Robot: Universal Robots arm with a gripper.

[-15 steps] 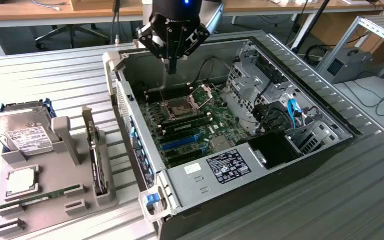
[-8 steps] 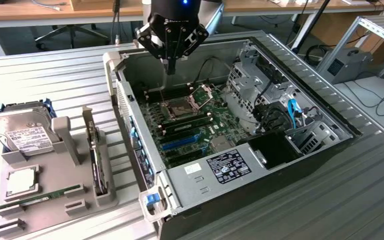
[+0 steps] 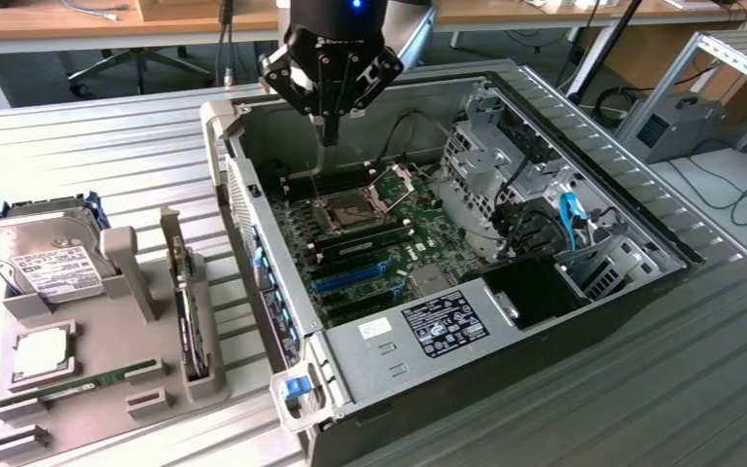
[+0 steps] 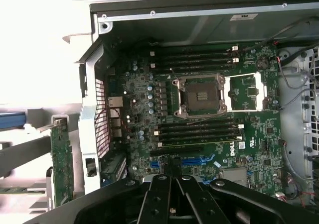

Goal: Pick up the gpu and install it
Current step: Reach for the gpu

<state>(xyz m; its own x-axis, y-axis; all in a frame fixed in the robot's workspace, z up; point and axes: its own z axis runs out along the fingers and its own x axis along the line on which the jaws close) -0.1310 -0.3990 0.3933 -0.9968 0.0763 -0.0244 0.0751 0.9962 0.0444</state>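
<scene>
A slatted metal counter (image 3: 685,389) stands in a room with wooden desks (image 3: 114,19) and an office chair (image 3: 140,63) behind it. On the counter lies an open case (image 3: 633,282), its motherboard (image 3: 373,243) bare, with an empty socket (image 3: 347,209). At the exterior view's left, a grey holder (image 3: 88,409) carries a hard drive (image 3: 43,263), a chip (image 3: 39,355), a memory stick (image 3: 82,381) and the gpu (image 3: 188,311), which stands on edge in a slot. The tool (image 3: 328,131) hangs over the case's far end, clenched on nothing, well apart from the gpu.
</scene>
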